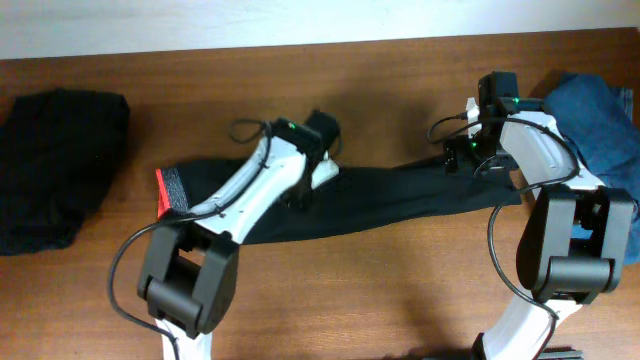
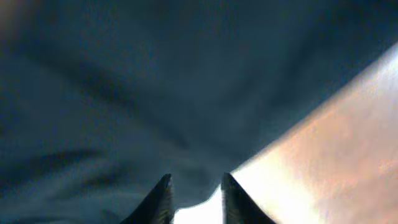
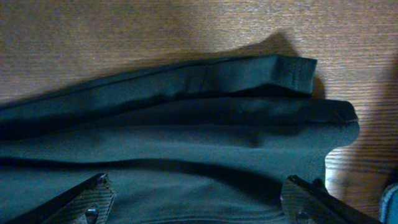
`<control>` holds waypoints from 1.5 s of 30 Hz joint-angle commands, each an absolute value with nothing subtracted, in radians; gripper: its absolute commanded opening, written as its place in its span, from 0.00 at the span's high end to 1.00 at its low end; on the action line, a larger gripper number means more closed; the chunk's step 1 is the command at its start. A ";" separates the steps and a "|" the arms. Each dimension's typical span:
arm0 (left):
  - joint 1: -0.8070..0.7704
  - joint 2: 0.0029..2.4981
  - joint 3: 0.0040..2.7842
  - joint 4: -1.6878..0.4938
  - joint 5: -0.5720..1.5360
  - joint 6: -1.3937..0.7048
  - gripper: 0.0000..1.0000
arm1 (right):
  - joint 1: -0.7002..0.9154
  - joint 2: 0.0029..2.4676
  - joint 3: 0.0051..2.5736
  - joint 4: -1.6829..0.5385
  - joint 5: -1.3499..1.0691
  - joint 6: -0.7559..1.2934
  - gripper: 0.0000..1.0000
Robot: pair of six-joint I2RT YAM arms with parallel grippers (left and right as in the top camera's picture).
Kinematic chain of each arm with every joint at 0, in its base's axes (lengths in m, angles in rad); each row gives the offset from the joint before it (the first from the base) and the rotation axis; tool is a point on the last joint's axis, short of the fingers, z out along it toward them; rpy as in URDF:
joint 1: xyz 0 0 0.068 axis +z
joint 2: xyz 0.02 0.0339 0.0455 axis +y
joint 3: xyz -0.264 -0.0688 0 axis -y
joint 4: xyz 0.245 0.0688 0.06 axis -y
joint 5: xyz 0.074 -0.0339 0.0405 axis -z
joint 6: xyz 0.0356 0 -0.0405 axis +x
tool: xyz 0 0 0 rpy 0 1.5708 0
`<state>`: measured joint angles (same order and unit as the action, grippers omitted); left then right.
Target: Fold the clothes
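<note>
The left pincer (image 2: 196, 202) stands partly open, its two dark fingertips (image 2: 163, 198) a narrow gap apart with nothing caught between them; black cloth of the trousers (image 1: 400, 200) fills the view ahead of it and to its left, while bare wooden table (image 2: 348, 143) shows ahead to its right. The right pincer (image 3: 199, 210) gapes wide and grips nothing; its fingers (image 3: 87, 200) sit at either side of the cloth, which spans the whole gap between them; whether the tips touch the fabric cannot be told. Just ahead of this pincer lie the two leg ends, one hem (image 3: 295, 71) beyond the other, both flat on the wood. From overhead the trousers run as one long dark band from the right pincer across to the left pincer and past it; the grey waistband with its red stripe (image 1: 161, 192) lies beyond the left pincer on its outer side. A blue denim garment (image 1: 600, 120) sits near the right pincer's outer side; a black heap of cloth (image 1: 55, 165) lies well apart from the left pincer, further out.
</note>
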<state>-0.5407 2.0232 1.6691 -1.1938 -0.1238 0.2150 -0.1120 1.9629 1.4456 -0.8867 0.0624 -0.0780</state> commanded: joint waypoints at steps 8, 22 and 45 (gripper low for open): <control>-0.271 1.971 1.679 -1.183 0.014 -0.020 0.57 | -0.118 1.970 1.457 -0.903 0.031 -0.071 0.08; -0.104 1.971 1.451 -1.013 0.019 -0.031 0.71 | -0.119 1.971 1.385 -0.882 -0.007 -0.072 0.08; 0.010 1.971 1.295 -0.860 -0.072 -0.041 0.70 | -0.120 1.972 1.236 -0.659 0.137 -0.075 0.02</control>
